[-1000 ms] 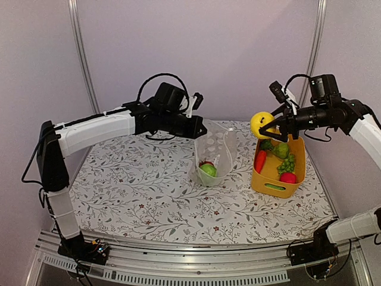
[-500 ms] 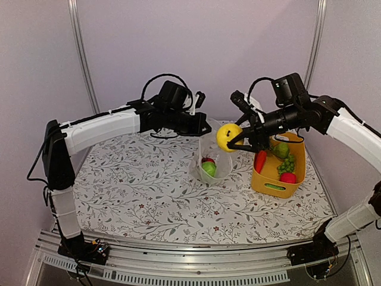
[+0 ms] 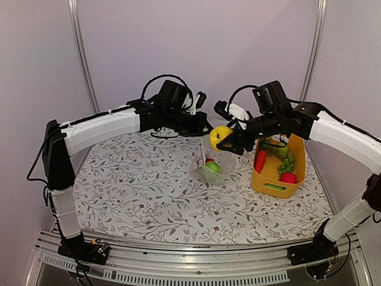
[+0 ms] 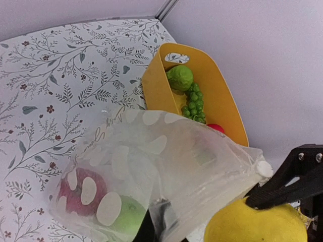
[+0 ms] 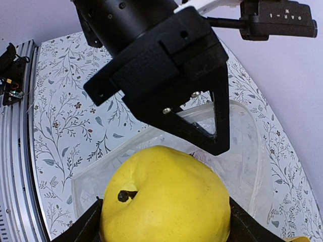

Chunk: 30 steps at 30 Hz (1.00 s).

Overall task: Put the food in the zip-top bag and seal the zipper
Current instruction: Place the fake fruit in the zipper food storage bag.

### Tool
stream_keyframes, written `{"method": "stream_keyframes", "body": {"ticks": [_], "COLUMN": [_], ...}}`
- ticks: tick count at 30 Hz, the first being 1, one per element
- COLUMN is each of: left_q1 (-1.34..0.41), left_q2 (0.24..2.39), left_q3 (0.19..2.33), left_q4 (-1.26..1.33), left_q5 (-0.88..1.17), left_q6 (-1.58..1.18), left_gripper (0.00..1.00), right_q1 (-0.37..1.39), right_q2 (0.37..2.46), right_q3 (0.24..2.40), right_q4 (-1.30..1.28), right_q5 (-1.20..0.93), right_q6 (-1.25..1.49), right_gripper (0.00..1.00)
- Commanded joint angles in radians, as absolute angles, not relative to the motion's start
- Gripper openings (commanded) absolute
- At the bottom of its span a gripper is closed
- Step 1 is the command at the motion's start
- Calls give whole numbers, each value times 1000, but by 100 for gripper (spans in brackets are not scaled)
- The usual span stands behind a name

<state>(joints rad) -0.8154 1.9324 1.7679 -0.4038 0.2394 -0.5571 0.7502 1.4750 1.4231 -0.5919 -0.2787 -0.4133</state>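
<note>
i see left gripper (image 3: 203, 127) clamped on bag (image 3: 223, 162) rim, holding mouth up. right gripper (image 3: 222, 138) grasps lemon (image 5: 164, 201) just above bag mouth. green apple (image 3: 212, 167) and red fruit (image 3: 208, 161) inside bag. yellow bin (image 3: 274, 187) beside bag, on right, holding carrot (image 3: 260, 161), grapes (image 3: 287, 164).

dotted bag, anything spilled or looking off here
Nothing stands out. The left gripper holds the clear dotted plastic bag up by its rim, a round red toy fruit and green toy apple inside, none spilled.
</note>
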Motion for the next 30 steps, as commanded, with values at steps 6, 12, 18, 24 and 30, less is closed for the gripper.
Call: {"method": "stream_keyframes", "body": {"ticks": [6,12,18,24,30], "left_q1": [-819,-819,-794,-770,-764], "left_q2": [1922,1918,1916,1935,1960], "left_q3": [1762,1740,1721,1719,1763], "left_q4": [-376,-359,-349,-342,-388], "left_q5": [284,292,285,298,318], "left_q6": [-576,-583,-601,-603,-563], "left_gripper": [2,2,2,3,4], "right_q1": [771,780,782,782,783], "right_q2": [1555,1610,1662,1538,1444], "right_q3": [1391,1400,1495,1505,1407], "right_q4": [-501,-467,-581,-690,-769], "right_q5": [-27,96,64,-150,-337], "right_q6": [-438,-426,-384,-391,-573], "right_gripper": [59,70,86,90,78]}}
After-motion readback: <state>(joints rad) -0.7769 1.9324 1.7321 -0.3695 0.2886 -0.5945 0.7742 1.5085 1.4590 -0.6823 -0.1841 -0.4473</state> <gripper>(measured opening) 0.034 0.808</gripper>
